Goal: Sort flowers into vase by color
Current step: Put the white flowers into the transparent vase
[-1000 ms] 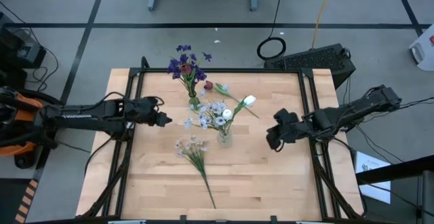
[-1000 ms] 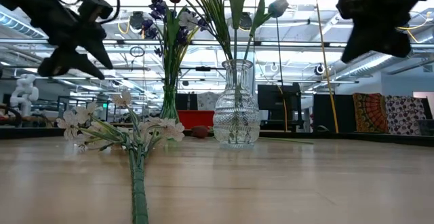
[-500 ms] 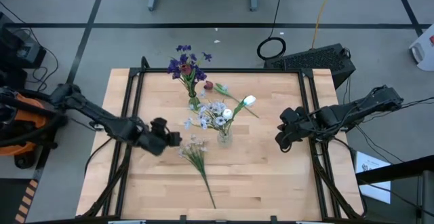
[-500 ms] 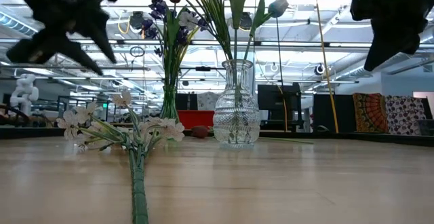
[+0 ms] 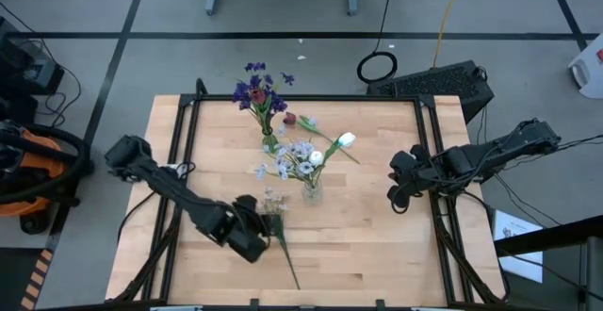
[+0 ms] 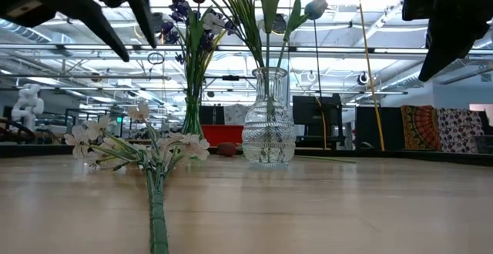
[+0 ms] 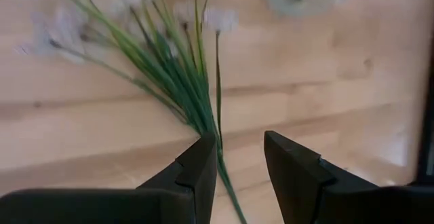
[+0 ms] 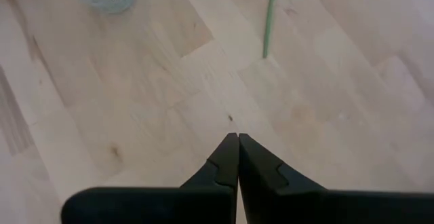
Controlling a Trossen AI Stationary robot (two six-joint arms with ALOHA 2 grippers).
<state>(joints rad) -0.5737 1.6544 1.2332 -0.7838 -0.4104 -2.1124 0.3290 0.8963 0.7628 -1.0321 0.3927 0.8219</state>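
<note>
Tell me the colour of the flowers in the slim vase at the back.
Purple flowers, clearest in the high view.

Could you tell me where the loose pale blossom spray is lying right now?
In the high view the pale blossom spray lies flat on the table's near middle, just in front of the clear glass vase, with the open left gripper over its stem.

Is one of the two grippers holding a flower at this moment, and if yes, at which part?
Nothing is held. The left gripper is open above the stem of the white spray lying on the table. The right gripper is shut and empty.
</note>
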